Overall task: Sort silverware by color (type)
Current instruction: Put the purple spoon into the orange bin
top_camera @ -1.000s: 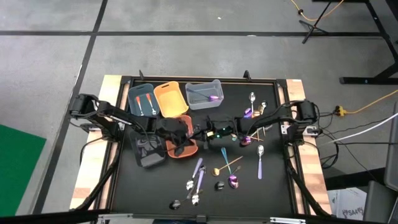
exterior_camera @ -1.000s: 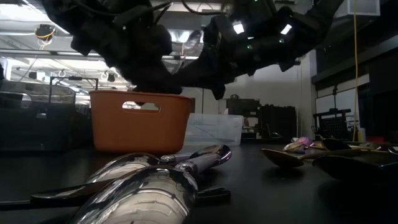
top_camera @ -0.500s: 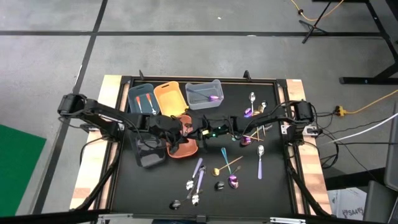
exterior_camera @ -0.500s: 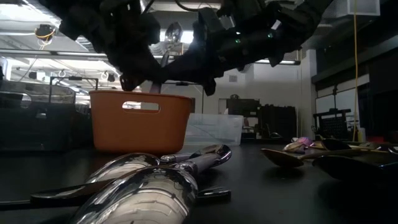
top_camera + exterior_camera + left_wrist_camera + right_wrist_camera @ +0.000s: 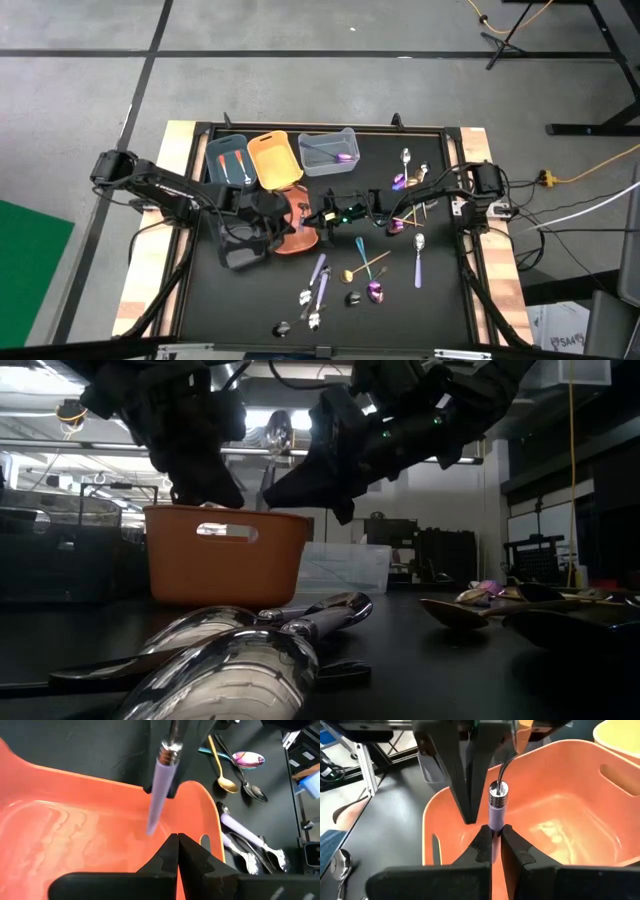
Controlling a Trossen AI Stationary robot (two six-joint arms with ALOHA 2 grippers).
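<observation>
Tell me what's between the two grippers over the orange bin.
A lavender-handled utensil, pinched by the right gripper; the left gripper faces it, shut. Both wrist views show this.

Over the orange bin (image 5: pixel 295 232), little room: right gripper (image 5: pixel 492 836) clamped on a lilac-handled utensil (image 5: pixel 496 810), upright above the bin's open floor, with left gripper (image 5: pixel 177 841), fingers closed together, just beside it. Flanked by a dark bin (image 5: pixel 240 245) on the left-arm side. Blocked along the far edge by 3 bins in a row (image 5: pixel 282 156). Scattered silverware (image 5: pixel 340 280) cluttering the near mat; bare mat (image 5: pixel 445 300) open toward the right near corner.
</observation>
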